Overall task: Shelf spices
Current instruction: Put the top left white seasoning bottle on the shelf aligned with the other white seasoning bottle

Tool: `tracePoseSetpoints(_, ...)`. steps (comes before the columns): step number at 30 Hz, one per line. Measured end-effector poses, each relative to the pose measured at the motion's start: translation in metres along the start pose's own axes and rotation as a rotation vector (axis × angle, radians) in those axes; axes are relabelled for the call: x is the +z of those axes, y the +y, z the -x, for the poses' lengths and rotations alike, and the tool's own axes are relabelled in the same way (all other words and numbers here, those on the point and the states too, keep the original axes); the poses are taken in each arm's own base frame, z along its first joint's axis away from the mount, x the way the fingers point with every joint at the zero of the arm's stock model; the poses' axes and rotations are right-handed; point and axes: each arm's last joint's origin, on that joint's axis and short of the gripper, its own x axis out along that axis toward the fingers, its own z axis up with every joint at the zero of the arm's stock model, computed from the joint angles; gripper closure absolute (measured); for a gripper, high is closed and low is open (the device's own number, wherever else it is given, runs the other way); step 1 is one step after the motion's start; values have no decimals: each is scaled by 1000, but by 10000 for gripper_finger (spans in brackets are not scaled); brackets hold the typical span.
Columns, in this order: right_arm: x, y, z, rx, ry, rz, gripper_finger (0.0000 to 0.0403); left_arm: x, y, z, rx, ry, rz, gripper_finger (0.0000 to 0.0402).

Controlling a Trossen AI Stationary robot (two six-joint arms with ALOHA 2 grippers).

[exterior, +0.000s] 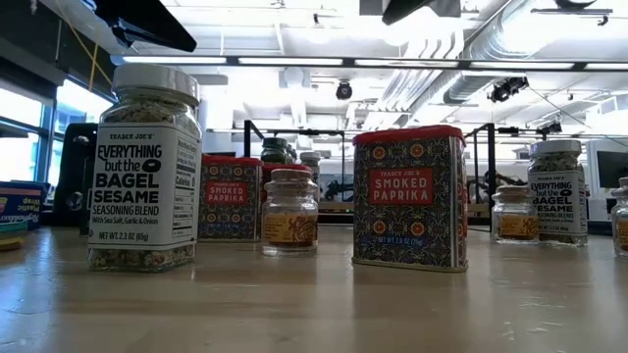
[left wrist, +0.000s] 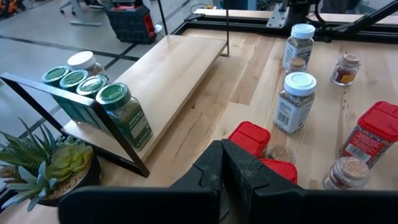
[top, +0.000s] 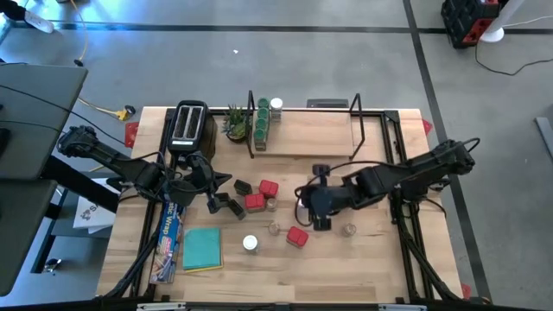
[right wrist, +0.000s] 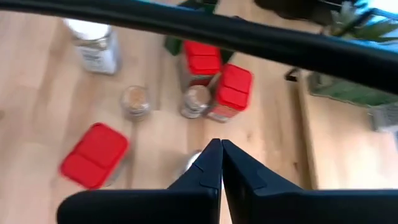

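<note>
Low view alone reads a red tin (exterior: 409, 196) labelled smoked paprika.

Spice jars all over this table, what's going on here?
A two-armed robot is putting spices onto the wooden shelf. A few green-lidded jars and one white-lidded jar already stand at the shelf's left end, beside the potted plant. Red tins, small clear jars and a white-lidded jar are still loose on the table. The left end effector and right end effector are both shut over the table near the loose spices; neither holds anything.
</note>
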Motion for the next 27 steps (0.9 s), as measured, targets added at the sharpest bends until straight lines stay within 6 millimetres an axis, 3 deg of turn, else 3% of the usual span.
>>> tracePoseSetpoints(4,0,3,0,49,5,23,364,0,0,0,0,0,1,399)
tracePoseSetpoints(16,2,-17,-8,69,15,38,196,0,0,0,1,-1,1,399)
tracePoseSetpoints(21,2,-19,-8,70,16,57,169,0,0,0,1,0,1,399)
tracePoseSetpoints(27,4,-21,-10,93,0,75,164,0,0,0,1,0,1,399)
